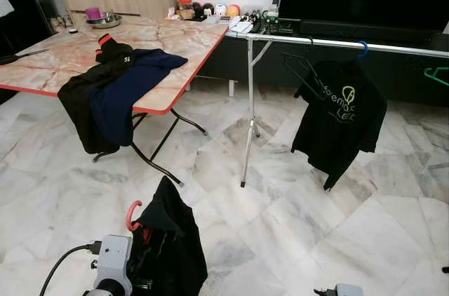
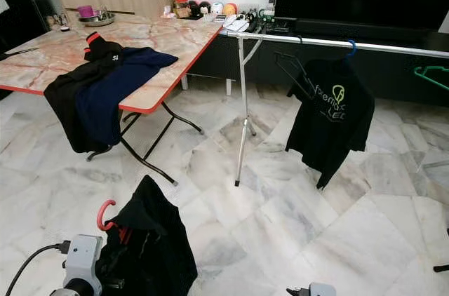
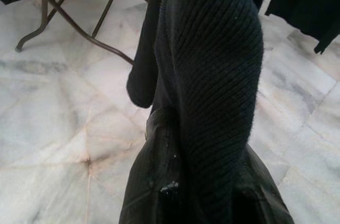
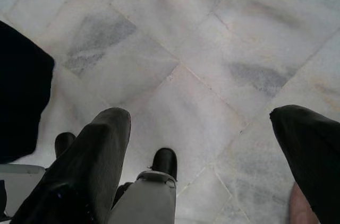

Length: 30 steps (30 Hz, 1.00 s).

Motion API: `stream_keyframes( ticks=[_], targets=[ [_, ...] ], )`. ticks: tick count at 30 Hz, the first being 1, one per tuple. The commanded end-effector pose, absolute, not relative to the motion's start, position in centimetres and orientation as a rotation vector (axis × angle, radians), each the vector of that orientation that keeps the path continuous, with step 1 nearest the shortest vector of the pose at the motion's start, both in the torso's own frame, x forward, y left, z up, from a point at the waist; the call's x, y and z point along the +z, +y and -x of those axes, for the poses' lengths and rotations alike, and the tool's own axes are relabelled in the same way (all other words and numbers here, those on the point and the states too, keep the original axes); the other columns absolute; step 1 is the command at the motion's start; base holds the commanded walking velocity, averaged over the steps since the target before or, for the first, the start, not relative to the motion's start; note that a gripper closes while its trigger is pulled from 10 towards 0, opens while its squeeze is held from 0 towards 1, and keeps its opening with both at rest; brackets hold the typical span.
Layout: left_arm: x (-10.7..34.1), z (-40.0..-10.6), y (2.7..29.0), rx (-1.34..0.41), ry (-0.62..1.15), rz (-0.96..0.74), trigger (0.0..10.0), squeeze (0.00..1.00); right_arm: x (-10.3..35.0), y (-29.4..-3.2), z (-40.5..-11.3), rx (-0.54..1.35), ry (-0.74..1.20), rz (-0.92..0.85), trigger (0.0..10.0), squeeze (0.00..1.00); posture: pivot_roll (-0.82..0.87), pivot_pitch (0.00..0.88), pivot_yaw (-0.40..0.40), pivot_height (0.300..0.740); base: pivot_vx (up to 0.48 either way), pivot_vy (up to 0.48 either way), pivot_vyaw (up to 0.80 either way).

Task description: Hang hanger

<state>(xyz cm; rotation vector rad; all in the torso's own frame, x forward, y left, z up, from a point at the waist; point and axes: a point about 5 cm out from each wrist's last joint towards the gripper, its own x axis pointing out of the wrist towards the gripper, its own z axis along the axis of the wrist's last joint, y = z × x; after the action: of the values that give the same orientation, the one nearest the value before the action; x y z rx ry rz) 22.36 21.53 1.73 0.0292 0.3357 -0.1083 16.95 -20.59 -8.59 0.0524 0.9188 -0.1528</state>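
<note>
A black garment (image 1: 167,243) on a red hanger, its hook (image 1: 132,214) sticking up, hangs low in front of me. My left gripper (image 3: 202,192) is shut on it, with the fingers mostly buried in the cloth. The silver rail (image 1: 337,42) on its stand (image 1: 249,120) runs ahead to the right. It carries a black printed T-shirt (image 1: 340,110) on a blue hanger (image 1: 363,47), an empty black hanger (image 1: 300,70) and a green hanger (image 1: 436,75). My right gripper (image 4: 204,128) hangs open over the marble floor, holding nothing.
A folding marble-top table (image 1: 182,36) stands ahead on the left with a black and a navy garment (image 1: 112,89) draped over its edge. A dark TV console (image 1: 365,1) sits behind the rail. White marble floor lies between me and the rail.
</note>
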Motion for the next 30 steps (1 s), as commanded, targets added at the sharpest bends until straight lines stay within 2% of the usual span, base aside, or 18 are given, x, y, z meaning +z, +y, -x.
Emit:
stream_keyframes(
  ticks=[1, 3, 6, 24, 30],
  targets=[
    [2.7, -22.9, 21.2, -0.117, 0.286, -0.038, 10.0, 0.00, -8.7, -20.4, -16.7, -0.155, 0.927, -0.063, 10.0, 0.00, 0.07, 0.011, 0.020, 0.740, 0.000, 0.000, 0.00],
    [2.9, -23.2, 19.8, -0.147, 0.275, -0.031, 10.0, 0.00, -8.7, -20.2, -16.8, -0.135, 0.927, -0.053, 10.0, 0.00, 0.07, 0.006, 0.020, 0.740, 0.000, 0.000, 0.00],
    [2.8, -23.1, 19.2, -0.174, 0.279, -0.041, 10.0, 0.00, -8.7, -19.9, -16.9, -0.126, 0.929, -0.048, 10.0, 0.00, 0.07, 0.004, 0.021, 0.740, 0.000, 0.000, 0.00],
    [2.7, -22.6, 18.9, -0.214, 0.298, -0.045, 10.0, 0.00, -9.3, -19.7, -15.8, -0.113, 0.969, -0.040, 10.0, 0.00, 0.07, 0.000, 0.031, 0.740, 0.000, 0.000, 0.00],
    [2.7, -22.6, 18.7, -0.223, 0.299, -0.040, 10.0, 0.00, -9.3, -19.7, -15.7, -0.110, 0.972, -0.038, 10.0, 0.00, 0.07, 0.000, 0.030, 0.740, 0.247, 0.000, 0.00]
  ],
)
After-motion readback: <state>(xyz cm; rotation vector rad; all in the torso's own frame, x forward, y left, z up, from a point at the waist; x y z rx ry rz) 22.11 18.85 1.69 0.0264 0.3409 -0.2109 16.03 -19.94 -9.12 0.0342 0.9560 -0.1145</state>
